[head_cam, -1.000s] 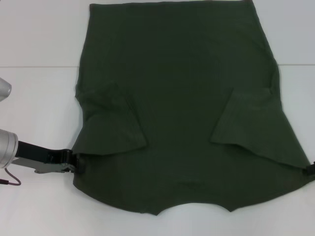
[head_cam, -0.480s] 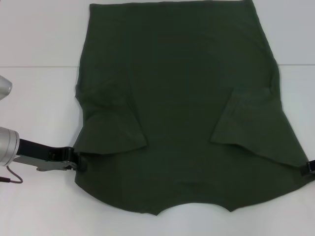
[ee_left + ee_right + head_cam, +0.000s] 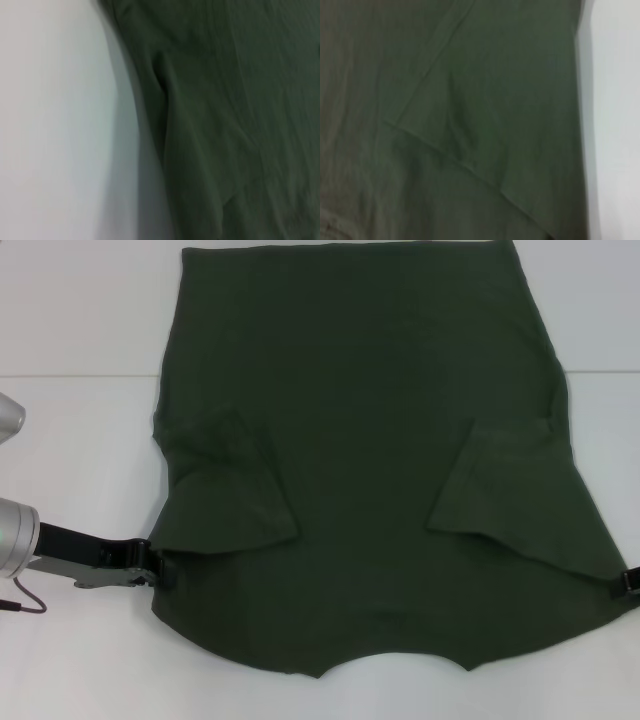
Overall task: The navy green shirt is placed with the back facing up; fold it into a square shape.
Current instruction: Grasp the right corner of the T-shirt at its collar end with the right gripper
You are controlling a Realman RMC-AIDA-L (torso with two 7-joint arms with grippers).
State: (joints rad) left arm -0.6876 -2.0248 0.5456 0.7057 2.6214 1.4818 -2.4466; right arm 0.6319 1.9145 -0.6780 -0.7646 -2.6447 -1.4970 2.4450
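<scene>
Lying flat on the white table [image 3: 80, 440], spreading from the far edge almost to the near edge: the navy green shirt [image 3: 360, 440], collar notch toward the near edge, both sleeves folded inward over the body. Reaching in from the table's left edge, touching the shirt's left side just below the folded sleeve: the left gripper [image 3: 152, 565]; cannot tell how wide, tips hiding at the cloth. Peeking in at the right edge against the shirt's right side: the right gripper [image 3: 630, 581]; cannot tell its opening either. Filling both wrist views: dark fabric beside white tabletop.
</scene>
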